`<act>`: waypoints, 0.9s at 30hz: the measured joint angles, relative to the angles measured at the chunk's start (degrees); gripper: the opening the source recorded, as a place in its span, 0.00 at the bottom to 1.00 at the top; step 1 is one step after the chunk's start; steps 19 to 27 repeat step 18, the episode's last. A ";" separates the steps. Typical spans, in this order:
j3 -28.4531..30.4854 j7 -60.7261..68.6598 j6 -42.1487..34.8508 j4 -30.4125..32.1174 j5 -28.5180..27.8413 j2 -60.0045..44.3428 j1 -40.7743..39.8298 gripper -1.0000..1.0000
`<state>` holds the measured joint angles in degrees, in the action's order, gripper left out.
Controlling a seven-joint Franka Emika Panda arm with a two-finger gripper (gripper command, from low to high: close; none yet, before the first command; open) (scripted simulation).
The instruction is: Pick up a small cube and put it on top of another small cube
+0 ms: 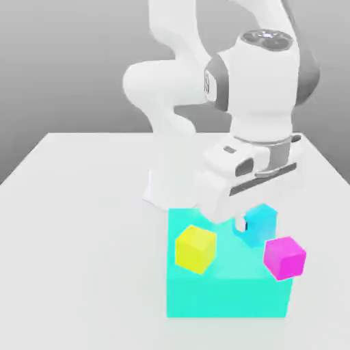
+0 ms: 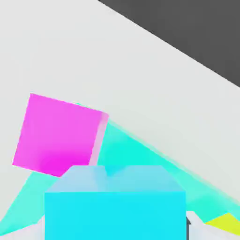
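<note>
Bright, even, shadowless simulator light; the table (image 1: pixel 82 205) shows no glare, and moving edges look slightly smeared.

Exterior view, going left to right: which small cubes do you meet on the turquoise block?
yellow cube → cyan cube, in the tool → magenta cube

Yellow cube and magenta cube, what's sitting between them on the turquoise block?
In the exterior view, the stretch between the yellow cube and the magenta cube is bare turquoise block. The gripper, shut on the cyan cube, stands farther back.
</note>
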<state>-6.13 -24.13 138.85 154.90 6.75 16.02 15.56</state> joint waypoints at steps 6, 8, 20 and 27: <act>-2.76 2.62 -5.80 6.68 1.14 12.57 4.96 0.00; -3.65 3.41 -7.75 8.92 1.40 16.80 6.66 0.00; -5.99 4.06 4.30 14.22 2.34 10.05 7.35 1.00; -5.99 4.06 4.30 14.22 2.34 10.05 7.35 1.00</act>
